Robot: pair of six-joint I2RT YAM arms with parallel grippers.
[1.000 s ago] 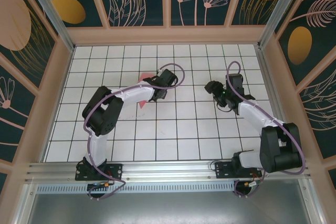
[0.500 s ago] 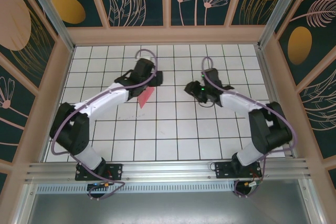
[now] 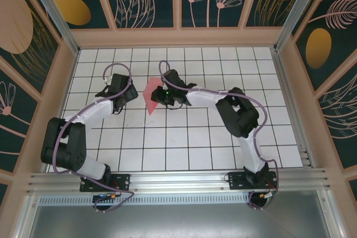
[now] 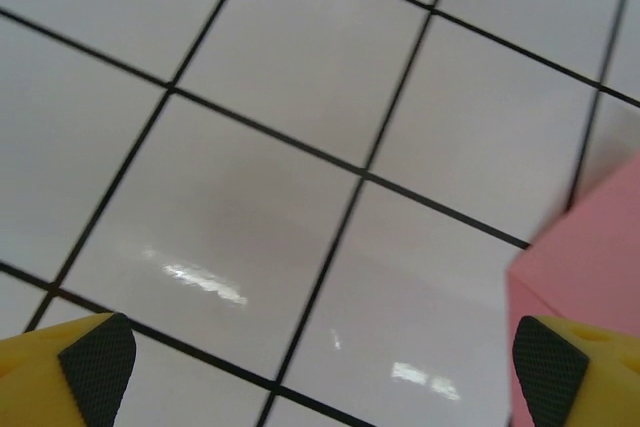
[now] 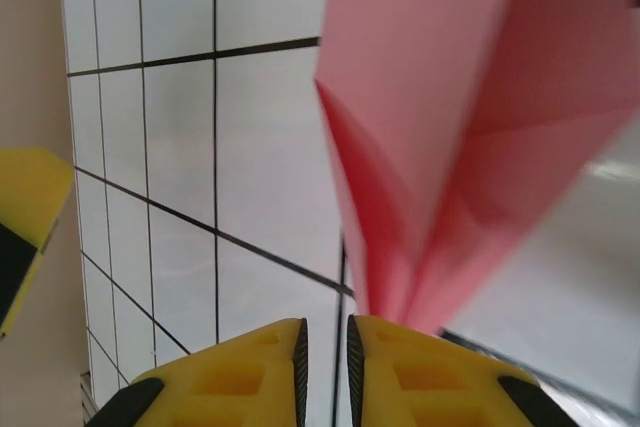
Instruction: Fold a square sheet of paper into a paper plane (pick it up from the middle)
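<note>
The pink paper (image 3: pixel 150 97) sits upper centre on the gridded counter (image 3: pixel 167 137), between the two arms; its long axis runs up-down the frame, point toward the bottom; the right wrist hides its right edge. The right wrist view shows the right gripper (image 5: pixel 326 342) nearly shut beside the paper's narrow end; the left gripper (image 4: pixel 320 357) gapes wide, with the paper's corner beside its lower-right finger.
</note>
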